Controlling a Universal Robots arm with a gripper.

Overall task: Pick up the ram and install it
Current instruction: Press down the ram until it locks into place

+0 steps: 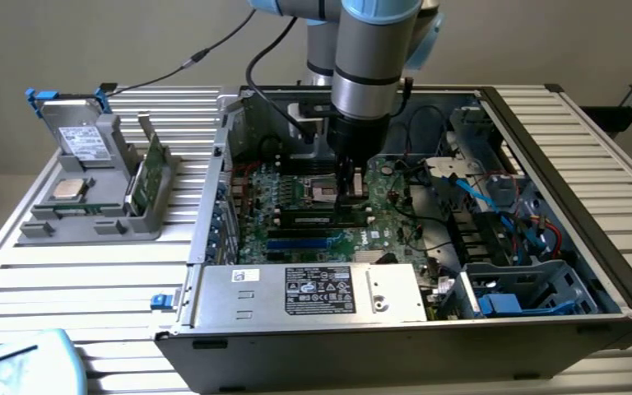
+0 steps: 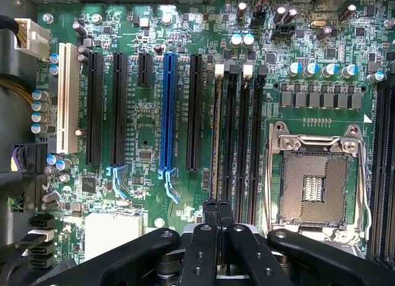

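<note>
A long green card (image 1: 154, 169) stands on edge in the grey holder (image 1: 85, 222) on the table, at the exterior view's left, far from the arm. My gripper (image 1: 349, 196) hangs inside the open computer case (image 1: 612, 271), low over the green motherboard (image 1: 294, 193). In the wrist view the gripper (image 2: 218, 206) is shut, its black fingers (image 2: 210, 236) pressed together with nothing visible between them. The fingertips line up with the outermost of the black memory slots (image 2: 217, 131). A thin pale strip runs along that slot; I cannot tell whether it is a seated stick.
The empty processor socket (image 2: 315, 184) lies beside the memory slots. The holder also carries a grey drive (image 1: 83, 141) and a square silver chip (image 1: 69, 189). A power supply (image 1: 310, 292), cables (image 1: 480, 197) and a blue drive cage (image 1: 513, 300) crowd the case.
</note>
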